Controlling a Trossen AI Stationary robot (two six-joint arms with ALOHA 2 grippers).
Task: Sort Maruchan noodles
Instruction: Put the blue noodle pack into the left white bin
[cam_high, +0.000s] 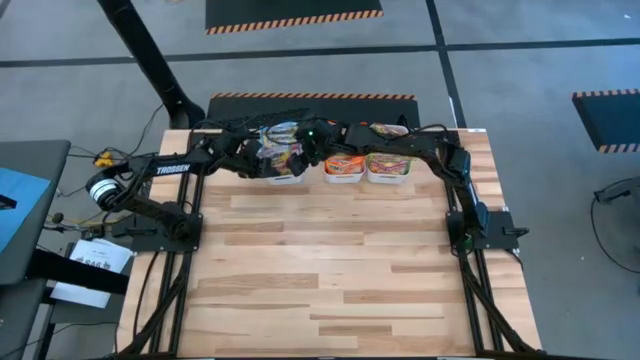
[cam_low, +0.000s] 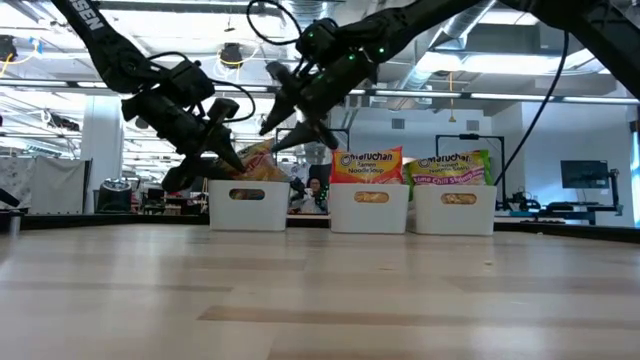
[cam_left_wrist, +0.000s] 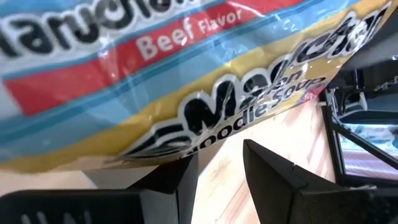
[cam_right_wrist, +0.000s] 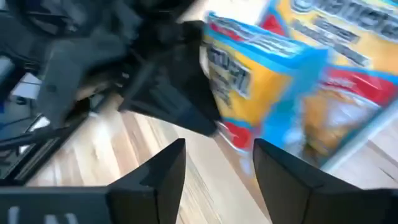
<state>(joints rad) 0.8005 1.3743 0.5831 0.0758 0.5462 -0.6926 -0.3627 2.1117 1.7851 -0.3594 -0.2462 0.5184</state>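
Blue-red packets (cam_right_wrist: 273, 93) sit in left bin (cam_low: 247, 204); orange and green ones in neighbouring bins. Right gripper (cam_right_wrist: 217, 171) above left bin, fingers apart, empty. Left gripper (cam_left_wrist: 214, 168) close beside packets, fingers part-open, grip unclear. Judged: drop-off step; next, right gripper closes at left bin.

Right hand (cam_right_wrist: 214, 168) fingers apart, empty, near blue-edged Maruchan noodles (cam_right_wrist: 273, 93).

**What the views leave unclear**

In the high view's upper centre, both arms cover the left white bin (cam_high: 285, 178). The left wrist view cuts the beef-flavour packet (cam_left_wrist: 186, 81) at every upper edge. The blue-edged packets (cam_right_wrist: 280, 93) in the right wrist view are smeared.
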